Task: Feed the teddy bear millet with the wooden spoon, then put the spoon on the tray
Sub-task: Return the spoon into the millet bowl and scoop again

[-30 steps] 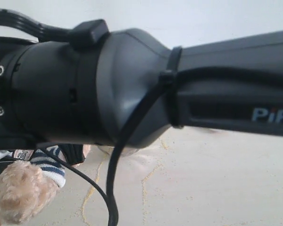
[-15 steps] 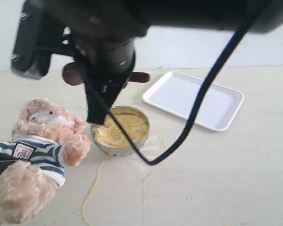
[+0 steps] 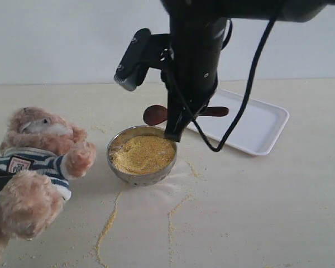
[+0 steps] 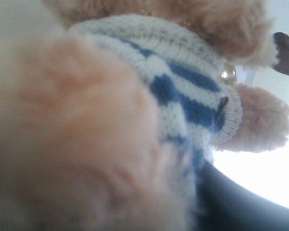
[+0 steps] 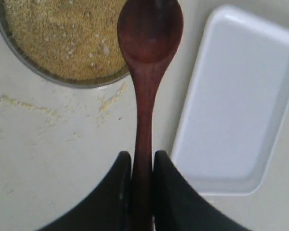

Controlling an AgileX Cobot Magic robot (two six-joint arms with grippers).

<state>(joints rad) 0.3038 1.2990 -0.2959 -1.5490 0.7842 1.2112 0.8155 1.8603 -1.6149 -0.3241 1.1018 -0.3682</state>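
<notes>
1. Two arms worked over a pale table (image 3: 268,212). At the far left the teddy bear (image 3: 39,162) lay tilted back in its striped shirt, with one paw raised toward the middle.
2. Pressed close against the bear's side was the left gripper (image 4: 241,209). Its wrist view was filled with blurred fur and blue-and-white knit (image 4: 183,82), and only a dark edge of the gripper showed. Whether its jaws were spread or clamped on the bear could not be told.
3. Just right of the bear's paw stood a round metal bowl (image 3: 142,177), apart from the bear. The millet (image 3: 142,153) was heaped inside it nearly to the rim.
4. Thin yellow trails of loose grain (image 3: 106,226) ran across the table in front of the bowl.
5. Above the bowl's far rim hung the wooden spoon (image 3: 155,114), held level in the air. Its oval bowl (image 5: 149,29) lay toward the millet and its handle pointed toward the tray.
6. Pinching the slim handle between two dark fingers (image 5: 168,192) was the right gripper (image 5: 142,166), jaws pressed tight on the wood. Its arm came down from above at centre.
7. Farthest right lay the white tray (image 3: 268,125), flat on the table, near the bowl but not touching it.
</notes>
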